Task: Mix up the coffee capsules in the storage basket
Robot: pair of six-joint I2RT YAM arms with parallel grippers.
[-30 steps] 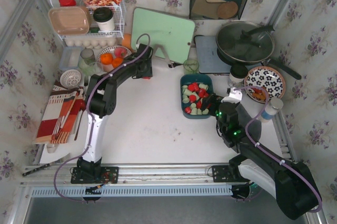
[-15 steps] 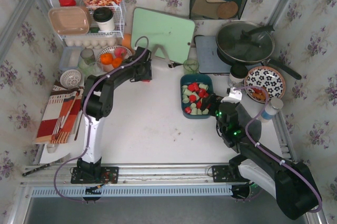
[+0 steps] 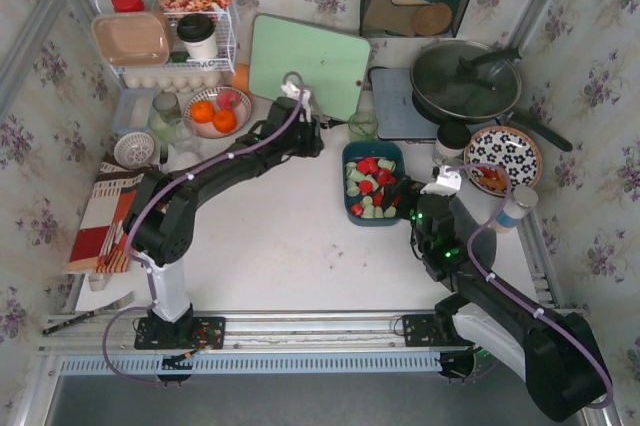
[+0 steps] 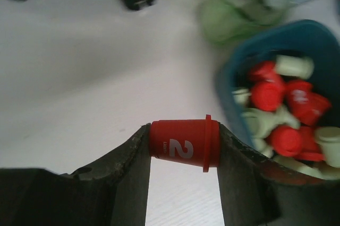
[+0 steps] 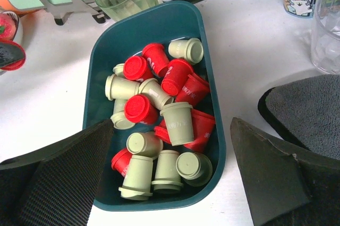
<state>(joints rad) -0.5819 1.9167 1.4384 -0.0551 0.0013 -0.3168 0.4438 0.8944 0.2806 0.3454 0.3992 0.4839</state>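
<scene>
The dark teal storage basket (image 3: 372, 222) sits right of the table's middle. It holds several red and pale green coffee capsules (image 3: 370, 184) jumbled together. My left gripper (image 3: 312, 138) hangs just left of the basket, above the white table. In the left wrist view the left gripper (image 4: 183, 144) is shut on a red capsule (image 4: 183, 145) lying sideways, with the basket (image 4: 297, 37) to its right. My right gripper (image 5: 171, 125) stands open at the right edge of the basket (image 5: 159, 24), its fingers straddling the capsules (image 5: 154, 109) and holding nothing.
A green glass cup (image 3: 363, 126) stands just behind the basket, with a green cutting board (image 3: 310, 61) leaning beyond it. A lidded pan (image 3: 466, 81) and patterned plate (image 3: 503, 156) are at right. A bowl of oranges (image 3: 215, 114) and a white wire rack (image 3: 165, 36) are at left.
My left arm has stretched out and swung right from beside the bowl of oranges toward the basket, carrying the red capsule. The right arm has not moved.
</scene>
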